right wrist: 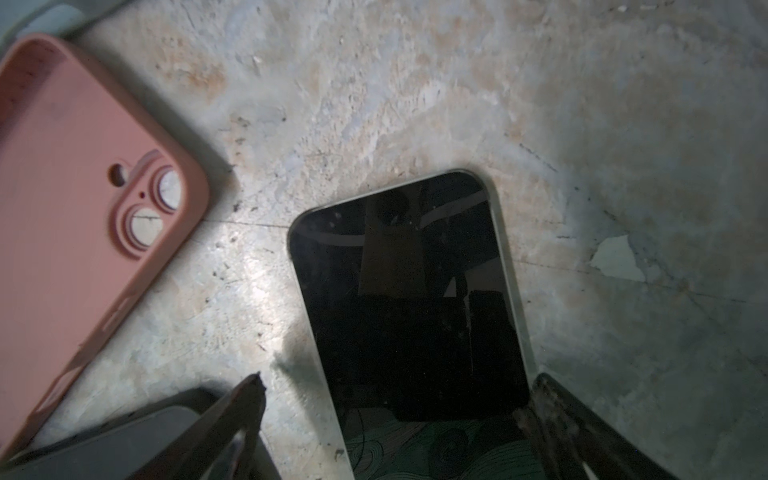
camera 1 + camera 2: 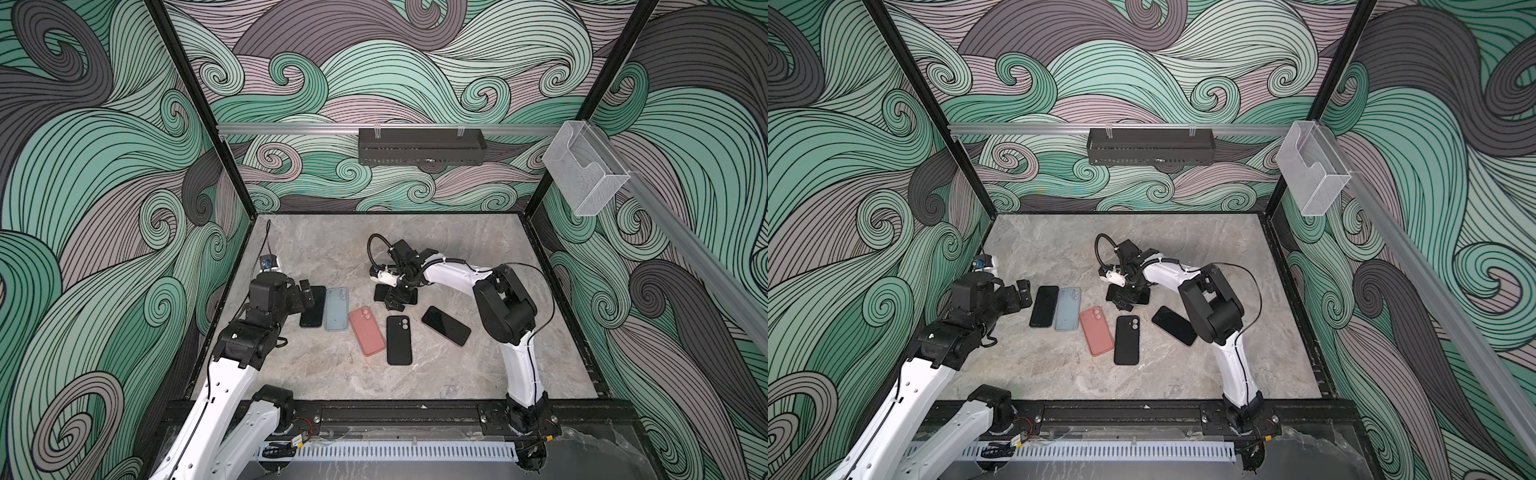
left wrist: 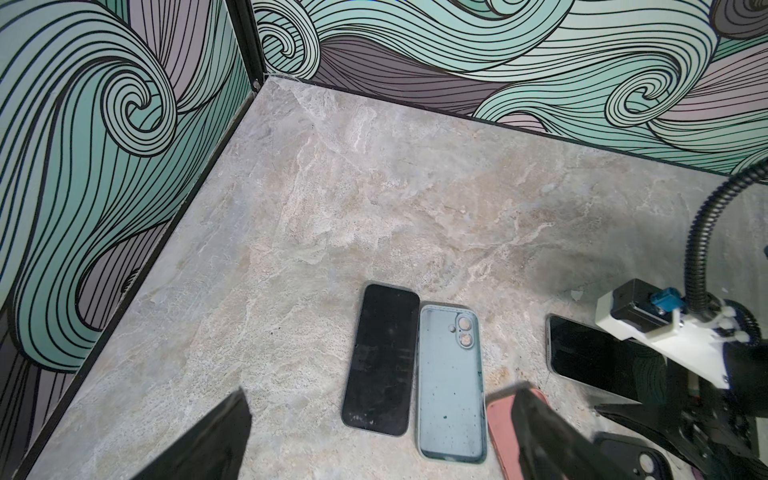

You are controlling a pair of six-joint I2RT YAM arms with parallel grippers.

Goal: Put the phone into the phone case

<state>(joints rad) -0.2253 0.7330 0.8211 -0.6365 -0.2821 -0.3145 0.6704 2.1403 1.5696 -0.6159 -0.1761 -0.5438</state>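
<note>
Phone (image 1: 407, 299) black, glossy, face-up (screen dark); pink case (image 1: 62, 187) empty.

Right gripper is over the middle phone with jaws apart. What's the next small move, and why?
Probably lower the right gripper slightly and close it across the phone. In the right wrist view the jaws stand open with one finger on each side of the phone's long edges. The phone lies flat and screen up on the table, not yet held.
</note>
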